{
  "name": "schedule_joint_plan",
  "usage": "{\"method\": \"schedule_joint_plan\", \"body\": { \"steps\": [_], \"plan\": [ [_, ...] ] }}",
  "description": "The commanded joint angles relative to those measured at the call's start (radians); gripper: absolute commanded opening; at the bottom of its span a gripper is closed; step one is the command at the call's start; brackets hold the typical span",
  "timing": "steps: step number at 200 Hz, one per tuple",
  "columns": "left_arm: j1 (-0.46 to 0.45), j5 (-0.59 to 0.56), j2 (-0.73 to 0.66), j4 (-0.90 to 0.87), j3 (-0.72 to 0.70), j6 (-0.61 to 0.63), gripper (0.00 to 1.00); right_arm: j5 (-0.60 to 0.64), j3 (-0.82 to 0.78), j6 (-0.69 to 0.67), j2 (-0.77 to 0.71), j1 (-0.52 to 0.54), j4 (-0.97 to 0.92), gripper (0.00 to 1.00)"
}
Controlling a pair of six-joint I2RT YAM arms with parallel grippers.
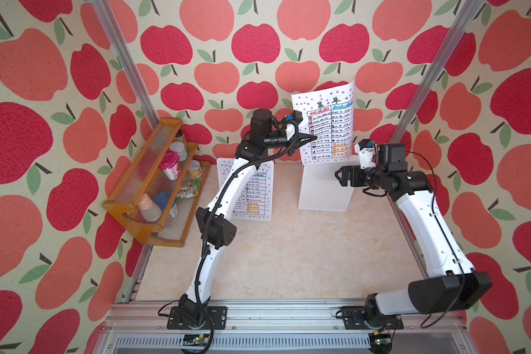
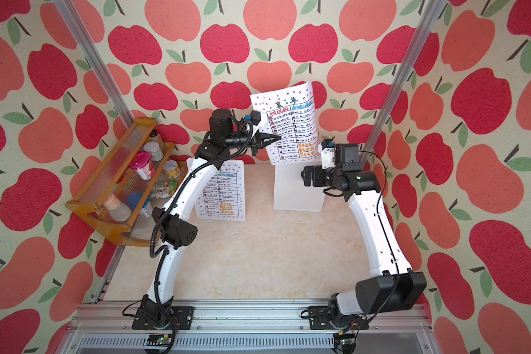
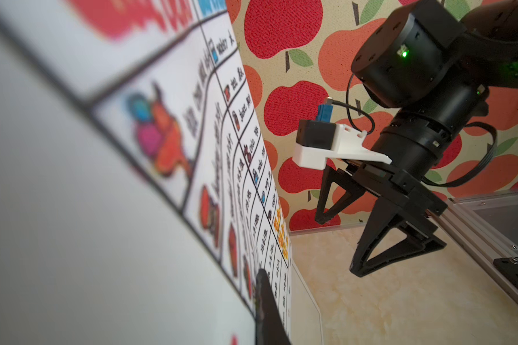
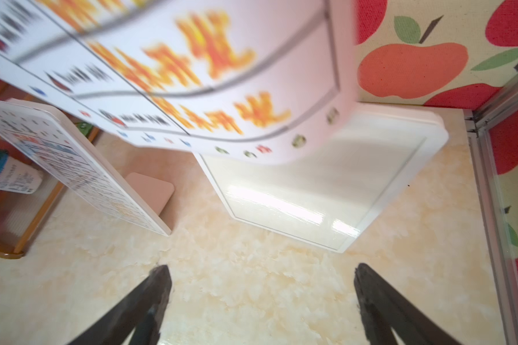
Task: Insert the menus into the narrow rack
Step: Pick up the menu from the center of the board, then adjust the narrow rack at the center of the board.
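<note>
Menus sit at the back of the surface (image 1: 288,254). One menu (image 1: 331,122) is upright in the air, curling at its top corner, with the left fingers (image 1: 307,139) clenched on the side edge nearest that arm. Its lower edge hangs right at the top of a white rack (image 1: 322,193); whether it has entered the slot cannot be told. The right fingers (image 4: 159,286) are spread wide and grasp nothing, near the rack's right side and apart from the sheet. The other menu (image 1: 256,196) stands in a second white rack (image 1: 252,218), partly hidden behind the left arm (image 1: 227,190), beside a wooden shelf (image 1: 126,211) of bottles (image 1: 149,208).
</note>
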Motion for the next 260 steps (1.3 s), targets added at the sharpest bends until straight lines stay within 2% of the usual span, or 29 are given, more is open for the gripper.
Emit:
{"method": "schedule_joint_plan", "body": {
  "steps": [1,32,56,85,108,148,174,221,240,260],
  "plan": [
    [0.007,0.011,-0.062,-0.069,0.028,0.066,0.0,0.167,-0.157,-0.005,-0.083,-0.003,0.16,0.99],
    [0.012,0.012,-0.093,-0.094,0.029,0.096,0.0,0.2,-0.378,-0.046,-0.147,-0.025,0.346,0.99],
    [0.017,0.017,-0.129,-0.133,0.028,0.132,0.0,0.175,-0.517,-0.064,-0.17,-0.064,0.498,0.99],
    [0.038,0.028,-0.166,-0.153,0.022,0.13,0.0,0.041,-0.583,-0.002,-0.108,-0.174,0.634,0.99],
    [0.041,0.027,-0.204,-0.204,-0.001,0.165,0.0,-0.075,-0.646,-0.039,-0.034,-0.226,0.794,0.99],
    [0.053,0.008,-0.277,-0.252,-0.088,0.225,0.0,-0.357,-0.686,-0.052,0.104,-0.312,0.957,0.98],
    [0.071,0.015,-0.308,-0.252,-0.129,0.224,0.0,-0.468,-0.725,-0.048,0.16,-0.337,1.101,0.97],
    [0.088,0.01,-0.349,-0.283,-0.193,0.263,0.0,-0.588,-0.716,-0.086,0.254,-0.348,1.242,0.94],
    [0.091,-0.001,-0.365,-0.298,-0.215,0.283,0.0,-0.61,-0.652,-0.116,0.282,-0.351,1.153,0.94],
    [0.097,-0.012,-0.384,-0.302,-0.239,0.293,0.0,-0.651,-0.643,-0.101,0.31,-0.358,1.189,0.94]
  ]
}}
